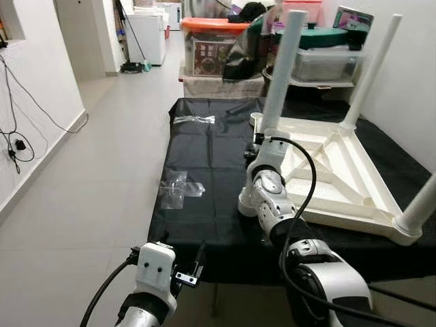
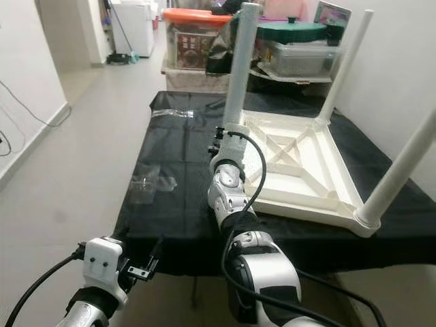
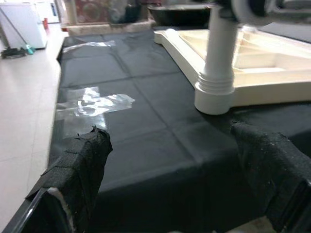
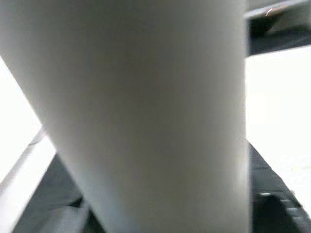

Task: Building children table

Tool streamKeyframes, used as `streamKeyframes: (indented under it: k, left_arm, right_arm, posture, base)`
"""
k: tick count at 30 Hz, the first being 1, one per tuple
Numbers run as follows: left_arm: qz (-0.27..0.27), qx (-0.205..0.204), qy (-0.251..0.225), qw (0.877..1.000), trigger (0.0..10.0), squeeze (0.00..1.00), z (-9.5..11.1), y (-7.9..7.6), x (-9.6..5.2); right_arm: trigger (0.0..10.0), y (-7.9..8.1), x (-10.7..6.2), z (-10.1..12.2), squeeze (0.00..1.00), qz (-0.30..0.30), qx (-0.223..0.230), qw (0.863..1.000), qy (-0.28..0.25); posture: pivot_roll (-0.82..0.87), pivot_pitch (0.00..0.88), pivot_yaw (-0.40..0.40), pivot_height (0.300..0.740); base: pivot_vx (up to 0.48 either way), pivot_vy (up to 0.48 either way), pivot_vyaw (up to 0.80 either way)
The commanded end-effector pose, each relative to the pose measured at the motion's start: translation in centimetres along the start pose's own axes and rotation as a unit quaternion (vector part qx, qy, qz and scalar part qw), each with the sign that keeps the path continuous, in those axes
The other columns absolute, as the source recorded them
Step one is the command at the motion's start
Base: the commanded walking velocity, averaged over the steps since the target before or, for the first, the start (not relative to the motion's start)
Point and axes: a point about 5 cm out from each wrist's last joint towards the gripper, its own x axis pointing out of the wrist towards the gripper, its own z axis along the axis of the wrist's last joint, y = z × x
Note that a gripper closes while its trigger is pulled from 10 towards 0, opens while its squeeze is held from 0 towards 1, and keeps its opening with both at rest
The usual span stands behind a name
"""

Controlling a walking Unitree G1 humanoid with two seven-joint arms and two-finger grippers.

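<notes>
A white table (image 1: 340, 170) lies upside down on a black cloth (image 1: 204, 157), three legs standing up. The right gripper (image 1: 262, 139) is at the near leg (image 1: 283, 68); its grip cannot be told. The left gripper (image 3: 180, 160) hangs released near the cloth's edge. Two patches of clear tape lie on the cloth.

We see open black sheet (image 1: 204, 170) across the robot's left half of the work surface, broken only by two flat scraps of clear tape, so a gripper can pass there. The right half is taken by the upturned white table top (image 1: 340, 177), its legs standing upright: the near-left leg (image 1: 281, 75) with the right arm (image 1: 269, 191) close against it, the far leg (image 1: 371, 68), and the near-right leg (image 1: 419, 208). Between the legs the ribbed underside is reachable from above. Behind the surface, stacked storage boxes (image 1: 211, 48) block the far edge. The left gripper (image 3: 170, 160) sits at the near edge, fingers spread, with bare sheet ahead of it. The tiled floor (image 1: 102, 157) on the left is open.
</notes>
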Motion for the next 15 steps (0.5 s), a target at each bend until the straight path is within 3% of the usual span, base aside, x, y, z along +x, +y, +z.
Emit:
streamKeyframes:
  k: [1,2,4,6,7,9,11,12,14,15]
  left_arm:
    - [-0.005,-0.001,0.008,1.000,10.0,0.00,-0.2,0.0,0.0]
    - [-0.005,-0.001,0.009,1.000,10.0,0.00,-0.2,0.0,0.0]
    - [-0.005,0.000,0.010,1.000,10.0,0.00,-0.3,0.0,0.0]
    - [-0.003,0.000,0.008,1.000,10.0,0.00,-0.2,0.1,0.0]
    - [-0.003,0.000,0.008,1.000,10.0,0.00,-0.2,0.1,0.0]
    - [-0.003,0.000,0.007,1.000,10.0,0.00,-0.2,0.1,0.0]
    - [-0.003,-0.001,0.007,1.000,10.0,0.00,-0.2,0.1,0.0]
    - [-0.004,-0.001,0.007,1.000,10.0,0.00,-0.2,0.1,0.0]
    - [-0.004,-0.001,0.007,1.000,10.0,0.00,-0.2,0.1,0.0]
    - [-0.004,-0.001,0.007,1.000,10.0,0.00,-0.2,0.1,0.0]
  right_arm:
    - [10.0,-0.2,-0.1,-0.1,1.00,0.011,0.000,1.000,-0.007]
    - [10.0,-0.2,-0.1,0.1,0.00,0.017,-0.005,1.000,-0.018]
    - [10.0,0.8,-0.1,0.5,0.00,0.103,0.034,0.994,-0.018]
    - [10.0,1.2,0.1,1.2,0.00,0.218,0.041,0.975,-0.011]
    - [10.0,1.2,0.1,1.2,0.00,0.218,0.041,0.975,-0.011]
    - [10.0,1.1,0.1,1.9,0.00,0.304,0.033,0.952,0.003]
    - [10.0,1.1,0.1,2.3,0.00,0.345,0.039,0.938,0.012]
    - [10.0,1.3,-0.1,2.7,0.00,0.396,0.043,0.917,0.021]
    - [10.0,1.4,-0.3,3.2,0.00,0.449,0.048,0.892,0.029]
    - [10.0,1.4,-0.3,3.2,0.00,0.449,0.048,0.892,0.029]
  posture:
    - [0.09,0.000,-0.005,0.740]
    - [0.09,0.000,-0.005,0.740]
    - [0.09,0.000,-0.005,0.740]
    - [0.10,0.000,-0.014,0.740]
    - [0.10,0.000,-0.014,0.740]
    - [0.10,0.000,-0.014,0.740]
    - [0.10,0.000,-0.014,0.740]
    - [0.10,0.000,-0.014,0.740]
    - [0.10,0.000,-0.014,0.740]
    - [0.10,0.000,-0.014,0.740]
  base:
    - [0.000,0.000,0.00]
    - [0.000,0.000,0.00]
    - [0.000,0.000,0.00]
    - [0.000,0.000,0.00]
    - [0.000,0.000,0.00]
    - [0.000,0.000,0.00]
    - [0.000,0.000,0.00]
    - [0.000,0.000,0.00]
    - [0.000,0.000,0.00]
    - [0.000,0.000,0.00]
